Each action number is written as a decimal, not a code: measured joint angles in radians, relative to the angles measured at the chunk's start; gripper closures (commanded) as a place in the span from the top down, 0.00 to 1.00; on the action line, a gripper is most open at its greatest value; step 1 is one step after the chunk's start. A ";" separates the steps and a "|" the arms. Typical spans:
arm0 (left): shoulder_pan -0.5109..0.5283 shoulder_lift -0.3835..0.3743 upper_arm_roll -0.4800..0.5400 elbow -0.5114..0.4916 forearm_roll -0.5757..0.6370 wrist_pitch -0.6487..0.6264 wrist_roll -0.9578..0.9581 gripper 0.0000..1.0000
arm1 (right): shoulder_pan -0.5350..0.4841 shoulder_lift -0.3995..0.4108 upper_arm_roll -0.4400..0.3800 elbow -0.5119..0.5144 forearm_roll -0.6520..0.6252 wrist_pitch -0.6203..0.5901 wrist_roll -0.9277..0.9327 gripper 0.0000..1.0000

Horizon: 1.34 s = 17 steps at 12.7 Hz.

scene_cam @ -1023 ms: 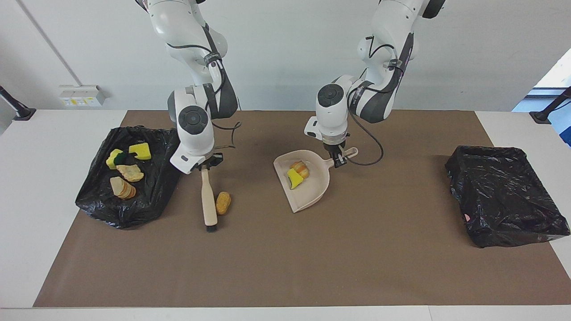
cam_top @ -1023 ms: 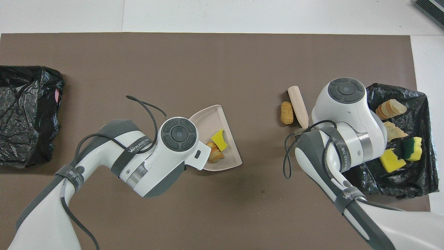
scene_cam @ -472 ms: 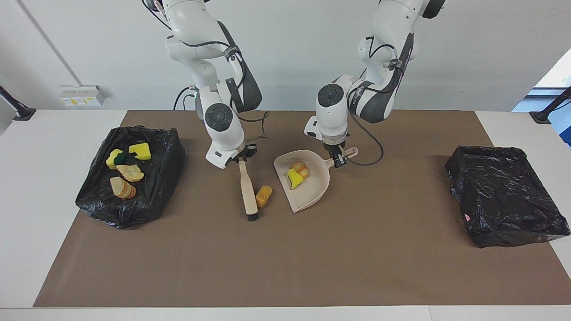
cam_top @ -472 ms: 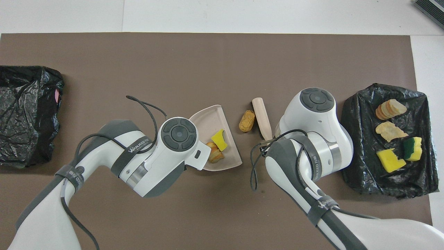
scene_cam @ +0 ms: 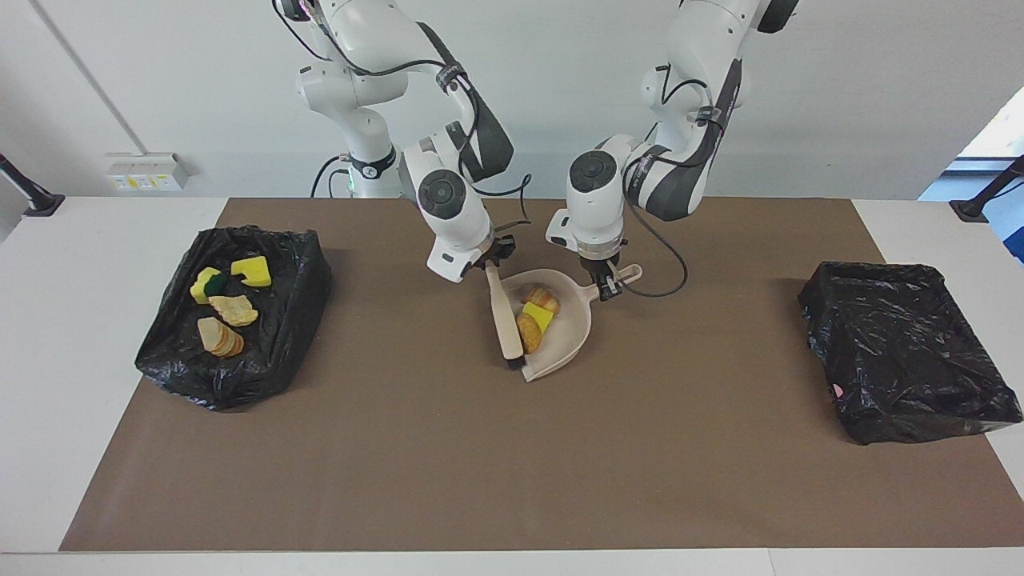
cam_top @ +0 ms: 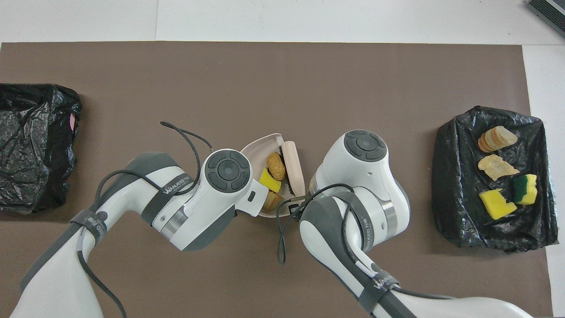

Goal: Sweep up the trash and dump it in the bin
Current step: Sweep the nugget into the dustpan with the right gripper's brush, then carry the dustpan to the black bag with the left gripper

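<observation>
Brown chunk [scene_cam: 528,331] was swept into the dustpan [scene_cam: 570,352] by the right gripper [scene_cam: 490,266] clamping the brush [scene_cam: 504,320], left gripper [scene_cam: 606,286] seemingly pinching the handle.

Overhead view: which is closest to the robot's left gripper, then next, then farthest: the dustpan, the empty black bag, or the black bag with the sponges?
From the left gripper, shut on the dustpan's handle:
1. Dustpan, held, mid-table.
2. Empty black bag, at the left arm's end.
3. Black bag with the sponges, at the right arm's end.
</observation>
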 measured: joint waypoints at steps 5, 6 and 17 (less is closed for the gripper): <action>0.009 0.000 0.003 0.000 0.001 0.026 0.100 0.00 | 0.002 -0.001 -0.006 0.000 0.039 0.000 0.000 0.00; 0.017 0.001 0.003 0.000 0.001 0.042 0.142 0.00 | 0.001 -0.001 -0.009 0.000 0.033 0.000 0.000 0.00; 0.037 -0.038 0.085 0.003 0.001 0.073 0.453 0.00 | -0.014 -0.107 -0.018 0.011 -0.148 -0.109 0.221 0.00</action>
